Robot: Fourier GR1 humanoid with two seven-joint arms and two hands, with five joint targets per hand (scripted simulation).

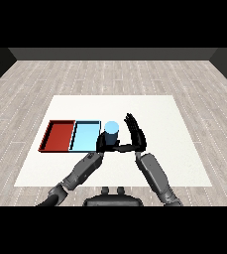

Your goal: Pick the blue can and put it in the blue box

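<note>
Spanning most of the view, a white table [159, 114] is seen bearing a red tray [58, 135] and a blue tray [86, 135] side by side. Just right of the blue tray a blue can [111, 130] is held upright, the left hand [105, 143] being curled round its lower part. The right hand [136, 133] is kept open beside it, fingers straight. The carrying step appears to be in hand; a short move leftward over the blue tray is called for next.

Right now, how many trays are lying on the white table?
2. The red tray is at the left and the light blue tray lies directly beside it on its right, next to the blue can. None seems hidden.
</note>
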